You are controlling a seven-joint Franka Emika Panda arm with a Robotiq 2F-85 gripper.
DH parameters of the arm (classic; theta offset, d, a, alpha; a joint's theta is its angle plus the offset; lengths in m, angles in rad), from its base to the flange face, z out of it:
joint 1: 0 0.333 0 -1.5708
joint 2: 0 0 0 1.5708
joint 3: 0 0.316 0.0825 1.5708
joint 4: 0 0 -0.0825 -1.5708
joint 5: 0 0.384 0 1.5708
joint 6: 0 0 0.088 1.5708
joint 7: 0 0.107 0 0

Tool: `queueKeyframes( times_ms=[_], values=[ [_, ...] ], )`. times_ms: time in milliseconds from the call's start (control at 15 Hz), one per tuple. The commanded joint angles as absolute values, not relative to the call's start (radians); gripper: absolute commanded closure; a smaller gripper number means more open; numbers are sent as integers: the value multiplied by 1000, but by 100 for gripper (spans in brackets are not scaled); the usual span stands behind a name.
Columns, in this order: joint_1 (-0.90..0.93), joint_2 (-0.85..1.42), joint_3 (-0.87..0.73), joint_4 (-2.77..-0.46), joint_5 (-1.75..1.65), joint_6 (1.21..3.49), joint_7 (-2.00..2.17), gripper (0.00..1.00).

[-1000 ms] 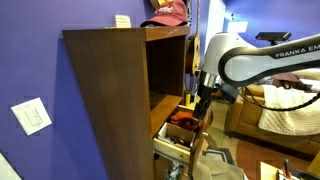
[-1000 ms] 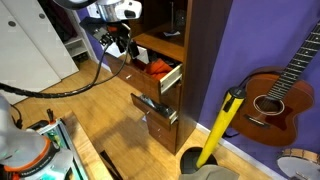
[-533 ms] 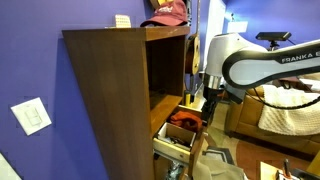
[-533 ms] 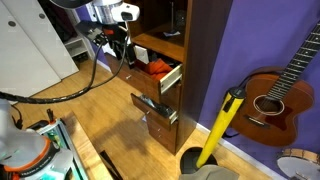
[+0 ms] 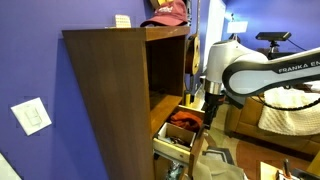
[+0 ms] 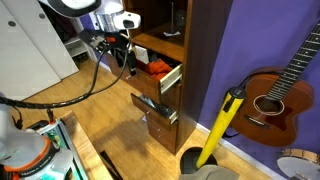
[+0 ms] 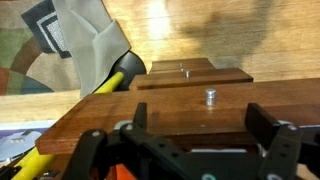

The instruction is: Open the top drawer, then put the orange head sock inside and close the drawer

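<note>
One open top drawer [image 6: 171,78] overhangs wood floor [image 6: 100,115] near purple wall [image 6: 262,38].

Light wooden floor [image 6: 110,125] fills the lower left in an exterior view, carrying the brown drawer cabinet [image 6: 205,60] at centre. In the wrist view a patterned rug [image 7: 18,60] lies upper left.

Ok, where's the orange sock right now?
In an exterior view the orange sock lies inside the open top drawer of the wooden cabinet, just beside the gripper.
</note>
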State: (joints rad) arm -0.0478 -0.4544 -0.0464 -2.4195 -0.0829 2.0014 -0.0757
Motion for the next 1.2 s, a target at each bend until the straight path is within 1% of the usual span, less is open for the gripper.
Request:
queueKeyframes(
  times_ms=[0, 533, 1133],
  values=[
    [-43, -449, -53, -2466, -75, 2113, -75, 0],
    [-37, -405, -60, -2529, -32, 2446, -69, 0],
    [-50, -318, -43, -2525, -3, 2684, 10, 0]
  ],
)
